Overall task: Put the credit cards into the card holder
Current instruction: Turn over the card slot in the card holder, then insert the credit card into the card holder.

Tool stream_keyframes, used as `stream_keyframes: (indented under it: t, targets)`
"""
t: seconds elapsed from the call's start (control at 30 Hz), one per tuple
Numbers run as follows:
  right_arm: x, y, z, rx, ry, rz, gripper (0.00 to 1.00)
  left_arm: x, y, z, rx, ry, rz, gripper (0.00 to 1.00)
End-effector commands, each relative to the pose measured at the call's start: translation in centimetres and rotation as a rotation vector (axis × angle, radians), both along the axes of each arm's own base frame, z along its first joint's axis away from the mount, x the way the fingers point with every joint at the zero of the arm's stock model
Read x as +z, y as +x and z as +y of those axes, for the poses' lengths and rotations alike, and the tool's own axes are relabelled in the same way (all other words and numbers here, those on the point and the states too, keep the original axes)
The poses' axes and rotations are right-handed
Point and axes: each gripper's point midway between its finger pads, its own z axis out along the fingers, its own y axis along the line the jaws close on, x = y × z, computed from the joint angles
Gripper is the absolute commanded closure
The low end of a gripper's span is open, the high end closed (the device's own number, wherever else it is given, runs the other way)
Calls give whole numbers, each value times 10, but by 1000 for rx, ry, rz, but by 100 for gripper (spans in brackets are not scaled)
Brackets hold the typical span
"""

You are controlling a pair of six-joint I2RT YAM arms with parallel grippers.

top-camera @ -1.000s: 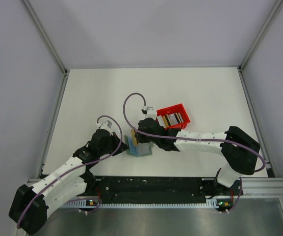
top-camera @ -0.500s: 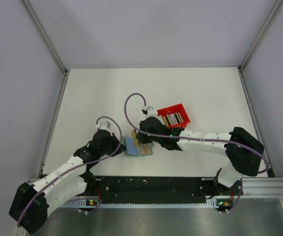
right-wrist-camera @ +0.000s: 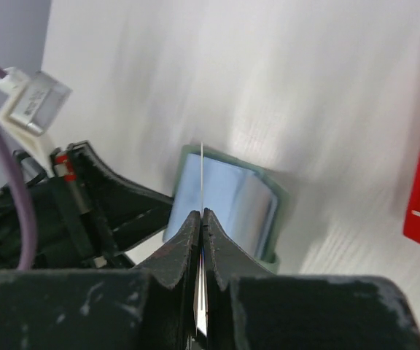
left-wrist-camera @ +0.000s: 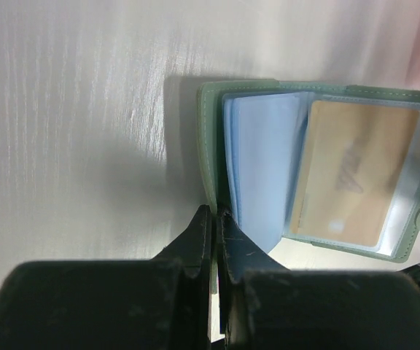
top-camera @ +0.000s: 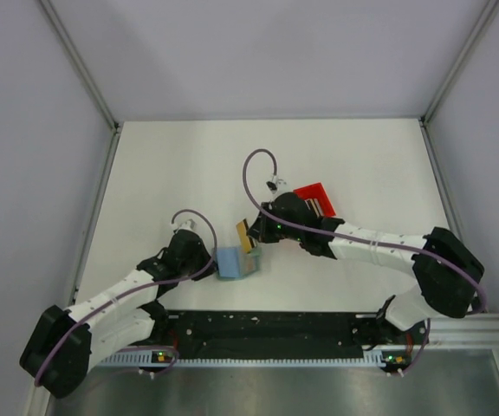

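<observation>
Your right end effector (right-wrist-camera: 201, 219) is pressed together on a thin card (top-camera: 248, 236). It holds the card on edge just over the far right side of the card holder (left-wrist-camera: 261, 175). The holder lies open on the surface (top-camera: 171, 173) between the two arms, light blue sleeves up, with one tan card (left-wrist-camera: 356, 175) seated in a sleeve. Your left end effector (left-wrist-camera: 214, 219) is closed and appears to pinch the left edge of the holder's green cover, pinning it down.

Treat the held card as light, stiff and slick. A grip at one short end leaves the free end to lead into a pocket. The holder looks soft and floppy, and its clear sleeves will likely buckle or lift if pushed, so the pinch on the cover matters.

The red bin (top-camera: 312, 192) sits just behind the right wrist and limits room on the far right. There is bare surface to the left of the holder and beyond it for approach.
</observation>
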Motion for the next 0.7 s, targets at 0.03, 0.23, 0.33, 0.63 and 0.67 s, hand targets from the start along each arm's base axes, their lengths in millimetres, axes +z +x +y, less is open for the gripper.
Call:
stream_keyframes:
  t: [0.03,0.23,0.33,0.63,0.67]
  targets:
    - [-21,-4,0,29,4,70,100,-3,2,1,1,6,-20,100]
    - [-44,-15,14,93,15,162,100,-2,4,0,-3,1,-25,100]
    - [-63,-20,9,75,-2,213,100,-3,3,0,3,-1,-20,100]
    - [-94,-26,-5,-6,-3,289,100,-7,0,-2,15,-29,-10,100]
    - [-98,-26,-6,-13,-3,298,100,-7,-1,-2,14,-31,-10,100]
